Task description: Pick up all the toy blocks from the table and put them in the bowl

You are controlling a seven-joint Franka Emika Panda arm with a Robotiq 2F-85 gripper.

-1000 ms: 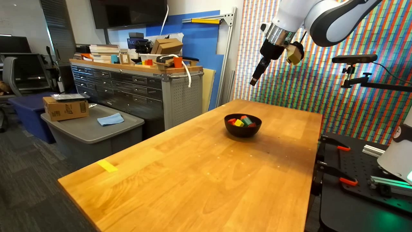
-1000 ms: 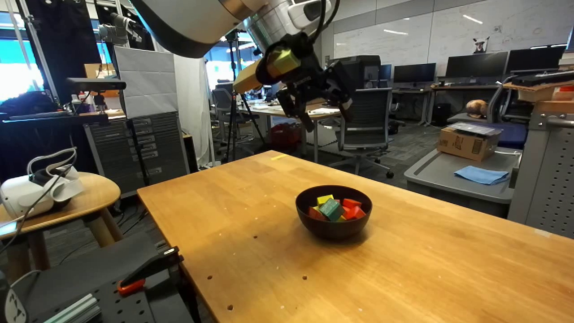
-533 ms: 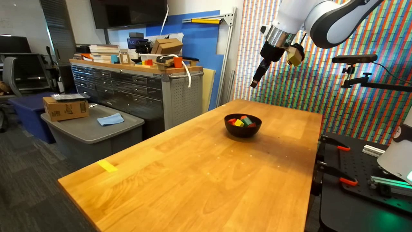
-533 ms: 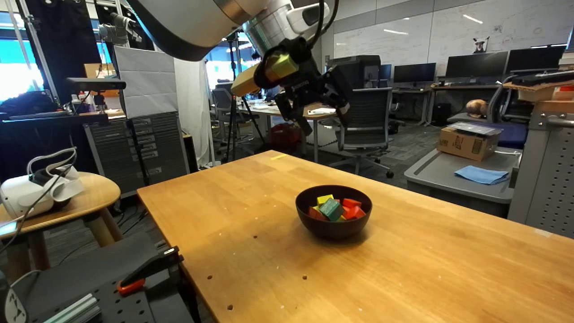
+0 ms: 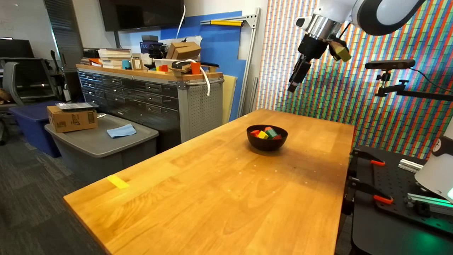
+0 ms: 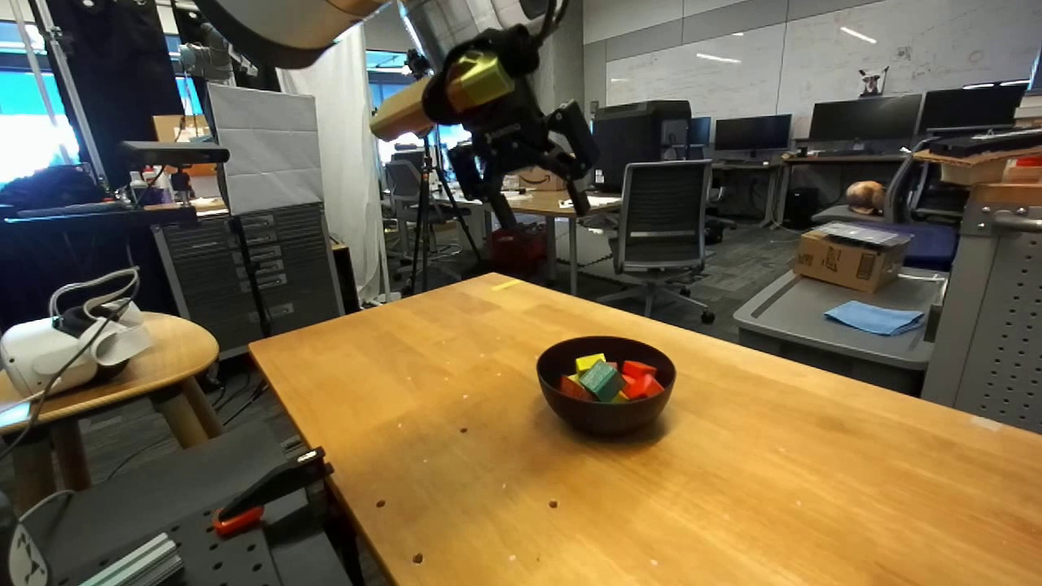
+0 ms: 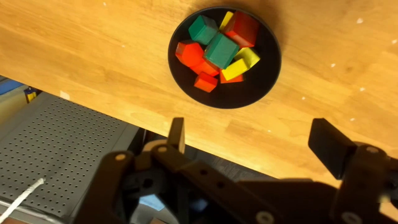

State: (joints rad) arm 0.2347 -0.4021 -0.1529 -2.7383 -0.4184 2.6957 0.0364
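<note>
Black and round, the bowl point(image 7: 262, 71) is set upright on the light-wood table point(image 5: 212, 198), and toy blocks point(image 7: 222, 51) are heaped inside it, as is shown in both exterior views and the wrist view. In the wrist view, two green, five red and three yellow blocks can be counted; some are partly covered, so the full number cannot be told. One green block is laid over its neighbours near the middle of the heap, and two yellow ones are crowded together beside it. Beside the table, a grey lidded tub point(image 5: 92, 143) is seen, its contents hidden; one cardboard box point(image 6: 842, 262) and one blue cloth point(image 6: 875, 317) are placed on top, apart from each other. The Franka Panda arm point(image 5: 398, 14) is extended from the upper right in an exterior view, with the Robotiq gripper point(image 6: 543, 212) angled downward above the level of the table, well apart from the bowl. Its jaws are spread wide, and nothing is gripped between them. Just beside the table two black clamps point(image 5: 383, 199) are counted, and one yellow strip point(image 5: 118, 181) is laid flat near a corner
</note>
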